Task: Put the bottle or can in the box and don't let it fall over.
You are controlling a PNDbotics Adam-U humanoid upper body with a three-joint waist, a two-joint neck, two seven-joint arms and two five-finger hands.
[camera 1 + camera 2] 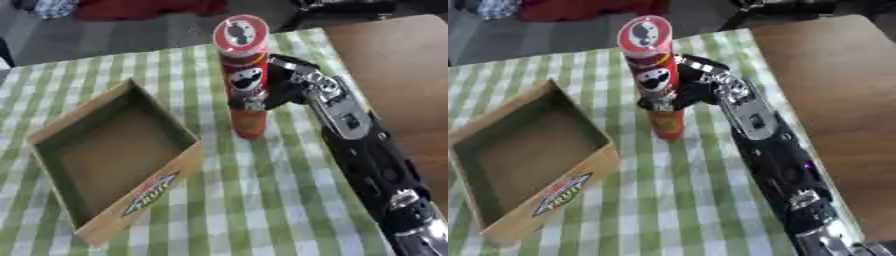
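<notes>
- Right hand [278, 85]: fingers curled round the middle of the tall red cardboard crisp can [245, 75], which stands upright just left of the palm, its base at or just above the green-checked bench [262, 200].
- Open brown cardboard box [188, 162]: well left of the hand and nearer the robot, holding nothing.
- Left hand: not visible.
- Judged requirement: keep the can's long axis vertical while carrying it leftward.
</notes>
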